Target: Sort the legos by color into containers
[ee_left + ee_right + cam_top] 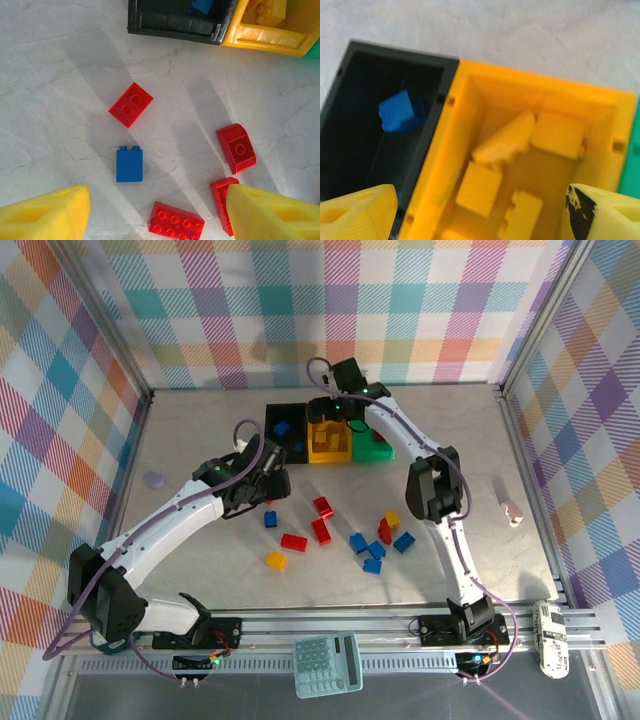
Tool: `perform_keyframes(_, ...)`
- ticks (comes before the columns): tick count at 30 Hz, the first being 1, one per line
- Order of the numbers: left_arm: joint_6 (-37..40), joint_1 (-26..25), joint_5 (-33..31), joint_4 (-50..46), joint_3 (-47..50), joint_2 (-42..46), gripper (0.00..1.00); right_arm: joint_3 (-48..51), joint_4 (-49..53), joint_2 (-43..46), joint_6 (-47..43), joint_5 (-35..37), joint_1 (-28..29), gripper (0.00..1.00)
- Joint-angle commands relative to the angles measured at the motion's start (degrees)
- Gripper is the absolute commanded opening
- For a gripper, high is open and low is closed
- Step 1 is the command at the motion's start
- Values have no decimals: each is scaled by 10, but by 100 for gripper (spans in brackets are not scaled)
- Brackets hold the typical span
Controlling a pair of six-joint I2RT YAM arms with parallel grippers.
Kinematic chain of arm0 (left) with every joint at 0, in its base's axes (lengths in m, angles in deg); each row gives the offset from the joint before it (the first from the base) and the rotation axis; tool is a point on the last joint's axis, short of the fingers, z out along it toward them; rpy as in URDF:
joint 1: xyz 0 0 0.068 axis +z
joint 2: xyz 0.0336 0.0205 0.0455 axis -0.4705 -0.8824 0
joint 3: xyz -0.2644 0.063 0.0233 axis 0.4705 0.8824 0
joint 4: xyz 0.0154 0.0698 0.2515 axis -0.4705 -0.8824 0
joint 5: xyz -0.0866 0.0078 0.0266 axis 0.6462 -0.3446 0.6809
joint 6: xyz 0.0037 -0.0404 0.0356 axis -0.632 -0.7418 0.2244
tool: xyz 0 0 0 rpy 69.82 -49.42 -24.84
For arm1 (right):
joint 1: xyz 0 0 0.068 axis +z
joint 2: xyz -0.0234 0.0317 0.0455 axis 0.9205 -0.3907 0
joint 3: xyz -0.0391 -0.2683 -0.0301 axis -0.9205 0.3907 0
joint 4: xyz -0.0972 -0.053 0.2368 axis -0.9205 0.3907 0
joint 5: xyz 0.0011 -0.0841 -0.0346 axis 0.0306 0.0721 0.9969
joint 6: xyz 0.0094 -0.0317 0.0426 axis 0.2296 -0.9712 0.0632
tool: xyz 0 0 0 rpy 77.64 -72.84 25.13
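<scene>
My left arm [170, 515] reaches from its base at the near left diagonally toward the middle, wrist pitched down. The left gripper [266, 478] points downward, yellow fingers [50, 215] spread apart, nothing between them. My right arm [435, 490] rises from the near right, folds at the elbow and stretches far and leftward. I see the right gripper [335, 412] facing down too, fingers wide, empty.

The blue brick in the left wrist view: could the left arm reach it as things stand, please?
Probably yes: the left pincer hangs open above the blue brick, with nothing touching it.
</scene>
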Motion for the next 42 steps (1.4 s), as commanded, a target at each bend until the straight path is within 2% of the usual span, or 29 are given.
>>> perform_keyframes(1,-18,-13,-2,-28,11,13,72,93,-41,115,-19,-7,1,88)
perform_keyframes(10,-81,-77,4,-65,66,15,71,354,-100,331,-13,-51,2,93)
perform_keyframes(15,-163,-119,-1,-94,115,33,72,449,-109,419,2,-66,2,93)
perform_keyframes(21,-249,-164,25,-63,193,52,75,523,-102,497,24,-59,2,94)
perform_keyframes(23,-237,-171,27,-43,209,48,75,536,-97,511,29,-60,2,94)
perform_keyframes(29,-126,-171,28,-28,206,14,77,563,-80,538,36,-48,2,94)
perform_keyframes(34,-33,-171,67,23,205,-14,76,580,-74,555,39,-39,2,95)
perform_keyframes(42,35,-161,87,53,216,-28,75,582,-54,578,36,-20,2,95)
